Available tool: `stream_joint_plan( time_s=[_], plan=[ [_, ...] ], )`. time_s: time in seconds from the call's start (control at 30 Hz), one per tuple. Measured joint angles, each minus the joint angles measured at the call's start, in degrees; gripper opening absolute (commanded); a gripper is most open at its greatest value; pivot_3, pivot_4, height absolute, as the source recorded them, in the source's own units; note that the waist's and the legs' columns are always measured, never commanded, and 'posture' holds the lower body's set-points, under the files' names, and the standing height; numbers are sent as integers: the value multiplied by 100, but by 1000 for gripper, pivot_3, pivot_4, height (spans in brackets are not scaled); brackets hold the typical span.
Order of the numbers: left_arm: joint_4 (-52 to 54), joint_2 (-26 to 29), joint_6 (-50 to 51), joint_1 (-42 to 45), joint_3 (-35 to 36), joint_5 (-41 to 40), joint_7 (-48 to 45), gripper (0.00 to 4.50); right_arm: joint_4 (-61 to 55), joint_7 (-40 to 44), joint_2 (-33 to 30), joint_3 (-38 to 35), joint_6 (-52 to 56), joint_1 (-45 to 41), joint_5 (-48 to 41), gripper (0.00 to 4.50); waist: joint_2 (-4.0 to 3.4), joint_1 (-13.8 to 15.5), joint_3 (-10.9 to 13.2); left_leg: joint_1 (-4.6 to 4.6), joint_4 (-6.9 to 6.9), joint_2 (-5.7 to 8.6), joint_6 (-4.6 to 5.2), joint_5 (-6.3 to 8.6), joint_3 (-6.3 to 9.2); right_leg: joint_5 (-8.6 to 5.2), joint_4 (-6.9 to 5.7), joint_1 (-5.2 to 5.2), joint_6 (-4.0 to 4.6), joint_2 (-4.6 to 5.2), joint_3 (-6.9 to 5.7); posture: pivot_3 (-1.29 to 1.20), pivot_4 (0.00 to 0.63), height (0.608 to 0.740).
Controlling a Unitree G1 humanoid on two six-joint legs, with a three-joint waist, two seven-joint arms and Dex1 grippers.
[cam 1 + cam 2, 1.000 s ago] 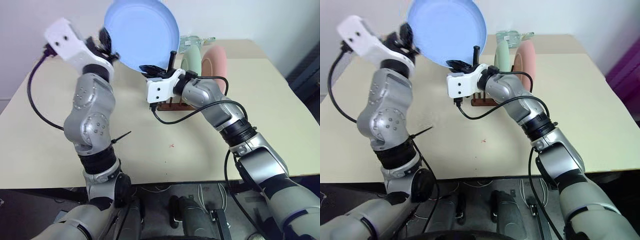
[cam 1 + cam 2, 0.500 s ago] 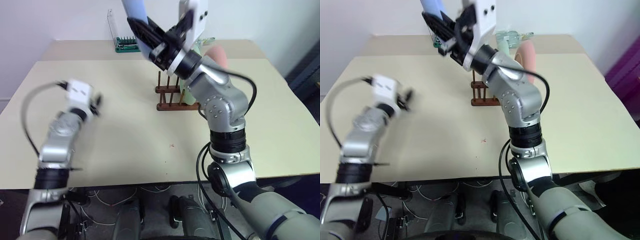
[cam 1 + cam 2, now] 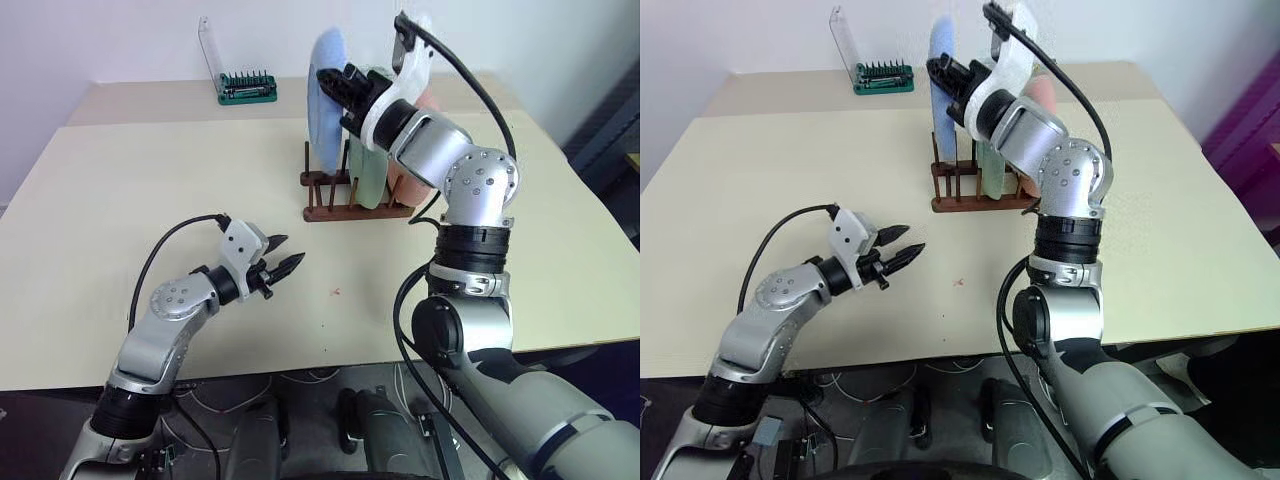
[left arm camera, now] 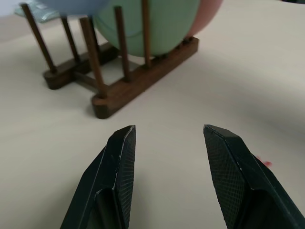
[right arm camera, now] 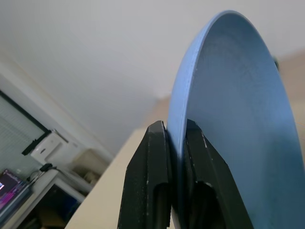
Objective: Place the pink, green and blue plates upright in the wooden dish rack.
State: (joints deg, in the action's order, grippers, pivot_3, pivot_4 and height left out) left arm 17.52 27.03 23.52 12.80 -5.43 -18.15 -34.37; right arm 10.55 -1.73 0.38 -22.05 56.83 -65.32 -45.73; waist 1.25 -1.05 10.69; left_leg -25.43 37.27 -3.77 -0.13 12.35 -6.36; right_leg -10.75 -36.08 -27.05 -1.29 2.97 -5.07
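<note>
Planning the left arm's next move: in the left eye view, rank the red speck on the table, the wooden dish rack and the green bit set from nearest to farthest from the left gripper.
From the left gripper:
1. Red speck, just beside its fingertips.
2. Wooden dish rack, farther back, centre table.
3. Green bit set, at the far edge.

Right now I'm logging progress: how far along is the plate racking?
Done: the green plate and pink plate stand upright in the wooden dish rack. In hand: the right gripper pinches the blue plate edge-on above the rack's free pegs. Left: lowering it in and releasing. The left gripper is open, empty.
</note>
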Motion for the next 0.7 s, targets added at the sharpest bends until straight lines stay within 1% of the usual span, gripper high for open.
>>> stream_joint_plan(
  time_s=[0.17, 0.3, 0.4, 0.5, 0.53, 0.57, 0.7],
  plan=[
    [62, -16, 15, -14, 2, 4, -1, 2270, 160, -403, 82, -222, 277, -45, -251, 0, 0, 2, 0, -1, 1, -2, 0, 0, 1, -1, 2, 0, -1, -2, 2, 0, 150, 730],
    [63, -28, 21, -14, 2, 5, 0, 2270, 647, -676, 76, -363, 240, -220, -268, 0, 0, -3, 0, 0, 1, -2, 0, 0, 2, -1, 2, 1, -1, -7, 3, 0, 150, 730],
    [63, -37, 29, -14, 2, 6, 0, 2308, 971, -756, 71, -413, 183, -237, -266, 1122, 0, 1, 0, -1, 1, -2, 0, 0, 2, -2, 4, 1, -2, -8, 4, 0, 150, 730],
    [63, -72, 57, -14, 2, 7, 2, 2308, 1016, -748, 65, -396, 149, -263, -266, 2536, 0, 3, 0, -2, 1, -2, 0, 0, 2, -2, 4, 1, -3, -8, 5, 0, 150, 730],
    [63, -72, 66, -14, 2, 9, 2, 2308, 1016, -739, 61, -385, 140, -300, -264, 3121, 0, 1, 0, -2, 1, -2, 0, 0, 2, -2, 4, 1, -3, -8, 5, 0, 150, 730],
    [63, -77, 70, -13, 2, 9, 2, 2308, 1003, -694, 39, -337, 118, -328, -242, 3121, 0, 2, 0, -1, 1, -2, 0, 0, 3, -2, 4, 1, -3, -9, 5, 0, 150, 730],
    [65, -103, 78, -15, 3, 11, 2, 2308, 749, -183, -338, 340, -20, -332, 147, 3121, 0, 7, 0, -2, 1, -2, 0, 0, 5, -11, 5, 1, -17, -9, 6, 0, 150, 730]
  ],
)
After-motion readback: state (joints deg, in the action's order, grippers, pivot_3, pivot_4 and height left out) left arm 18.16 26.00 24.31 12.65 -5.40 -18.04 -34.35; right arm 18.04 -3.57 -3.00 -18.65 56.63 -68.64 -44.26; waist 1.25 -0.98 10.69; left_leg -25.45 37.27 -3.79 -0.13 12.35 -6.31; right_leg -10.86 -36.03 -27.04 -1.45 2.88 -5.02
